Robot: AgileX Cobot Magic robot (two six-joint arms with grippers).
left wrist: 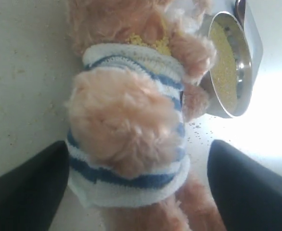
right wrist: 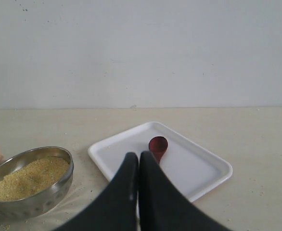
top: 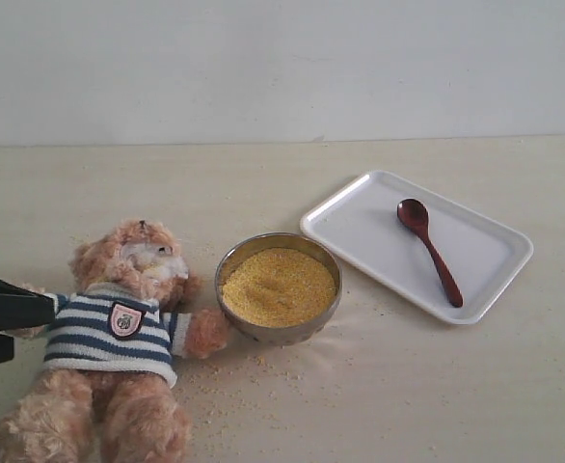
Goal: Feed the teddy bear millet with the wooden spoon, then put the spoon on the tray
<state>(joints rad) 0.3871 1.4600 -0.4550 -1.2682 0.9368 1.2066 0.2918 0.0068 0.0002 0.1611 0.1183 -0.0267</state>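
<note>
In the outside view, the left claw [top: 34, 331] sits at the teddy bear's [top: 119, 328] side, with its tips by the bear's arm. The wooden spoon [top: 429, 249] lies flat on the tray [top: 485, 246]. It is far from this claw, past the steel bowl [top: 263, 335] of millet [top: 278, 286]. We cannot see the right claw here.

In the left wrist view, the two black fingers [left wrist: 30, 192] are wide apart. The bear's fluffy arm and striped shirt are between them, and they hold nothing. Yellow grains [left wrist: 148, 41] sit on the bear's collar, so we think the feeding is done.

In the right wrist view, the right claw [right wrist: 139, 156] is pressed together with nothing in it. The spoon's round end peeks out just past its tips, on the tray. The claw hides the handle.

So we think the job now is to leave nicely. We keep the left fingers wide and slide straight away from the bear, so we do not snag its shirt. We lift the right claw up and away, so we do not bump the spoon or the bowl.
</note>
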